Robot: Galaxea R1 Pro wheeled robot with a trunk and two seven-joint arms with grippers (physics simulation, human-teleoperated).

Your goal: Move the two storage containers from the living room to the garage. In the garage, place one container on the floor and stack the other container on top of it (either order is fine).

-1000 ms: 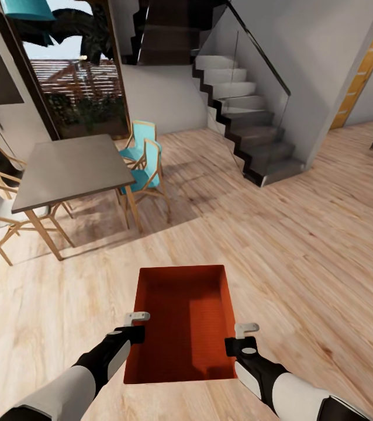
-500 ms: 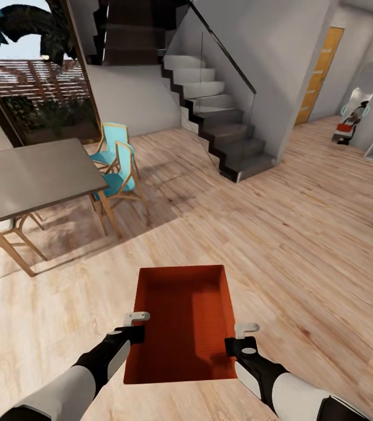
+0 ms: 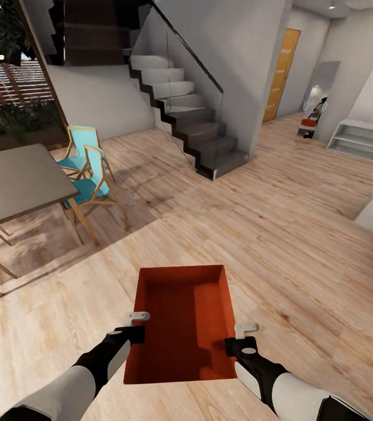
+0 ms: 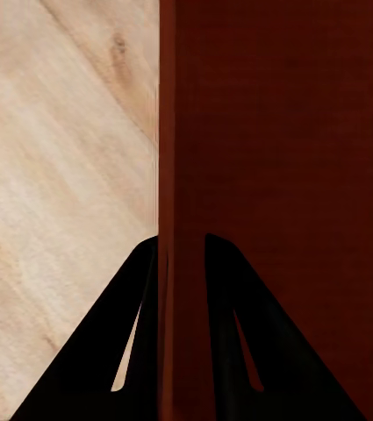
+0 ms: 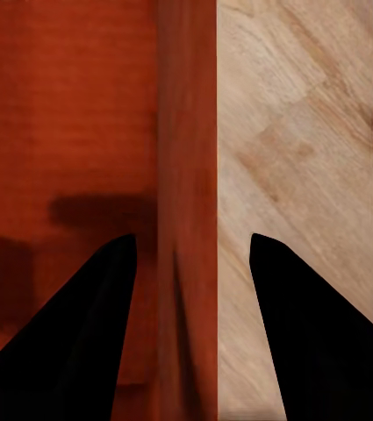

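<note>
The storage container (image 3: pixel 180 324) is held up over the light wood plank floor (image 3: pixel 303 234), carried between the 2 arms with its open top facing up and nothing inside it. The left gripper (image 3: pixel 135 325) sits at its left wall about midway along it, and the right gripper (image 3: pixel 240 337) sits at its right wall, about level with the other.

In the left wrist view the left gripper (image 4: pixel 182 263) has its 2 dark fingers (image 4: pixel 125 351) on either side of the container's thin wall (image 4: pixel 179 175), 1 inside the bin and 1 outside, with a gap between the inner finger and the wall, so I cannot tell whether the fingers are clamped on that wall. The ribbed inner face of the bin (image 4: pixel 300 175) lies beyond the inner finger, and plank floor (image 4: pixel 54 158) lies beyond the outer one.

In the right wrist view the right gripper (image 5: pixel 193 239) straddles the opposite wall (image 5: pixel 186 132), with 1 finger (image 5: pixel 72 333) over the bin's inside and the other over the floor (image 5: pixel 309 132). A gap shows between each finger and the wall, so I cannot tell whether these fingers actually grip it.

Ahead of the fingers, well apart from the bin, stand a grey table (image 3: pixel 11 181) with turquoise chairs (image 3: pixel 90 175) to the left, a staircase (image 3: pixel 192 123) straight ahead, and an orange door (image 3: pixel 281 73) further to the right.
</note>
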